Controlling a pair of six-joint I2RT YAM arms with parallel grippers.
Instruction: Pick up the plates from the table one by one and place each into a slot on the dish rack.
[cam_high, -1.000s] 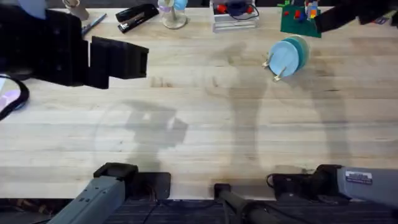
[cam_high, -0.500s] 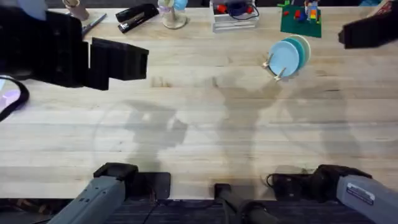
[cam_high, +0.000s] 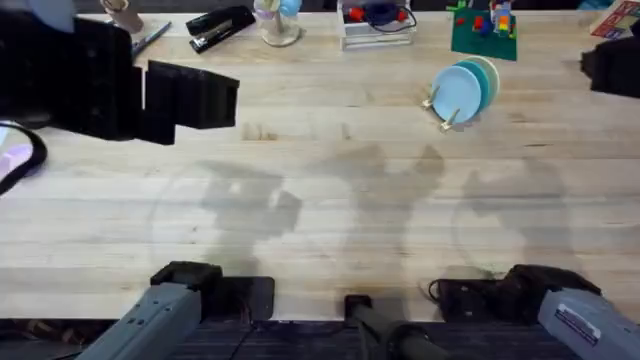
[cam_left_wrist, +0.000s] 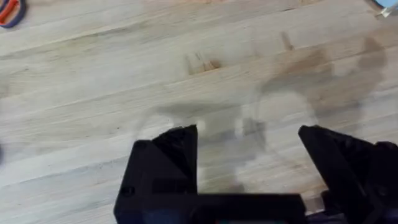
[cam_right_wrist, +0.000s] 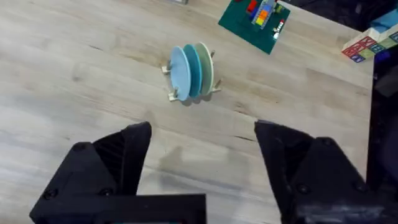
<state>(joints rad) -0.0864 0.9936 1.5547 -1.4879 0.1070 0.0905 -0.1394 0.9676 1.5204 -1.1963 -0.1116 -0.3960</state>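
**benchrat:** Three plates are standing on edge in the dish rack (cam_high: 452, 100), far side of the table (cam_high: 330, 220), right of middle. From the right wrist view: a light-blue plate (cam_right_wrist: 180, 72) at the front, the teal plate (cam_right_wrist: 194, 68) right behind it, and the cream plate (cam_right_wrist: 206, 65) at the back. All upright between the pegs, packed close.

**dowel_dan:** Which slot is each one in?

**benchrat:** Can't tell, pegs are too small to count.

**dowel_dan:** And the grippers?

**benchrat:** Right gripper (cam_right_wrist: 202, 158) has its fingers spread wide with nothing between them, hanging over bare wood, well apart from the rack. In the overhead it's the dark lump at the right edge (cam_high: 612, 68). Left gripper (cam_left_wrist: 247, 165) is spread wide too, holding nothing, just planks under it. Overhead has that arm as the big dark block at far left (cam_high: 185, 95).

**dowel_dan:** Other stuff around?

**benchrat:** Green board with toy bricks (cam_high: 484, 30) just behind the rack, black stapler (cam_high: 220, 25) along the back edge.
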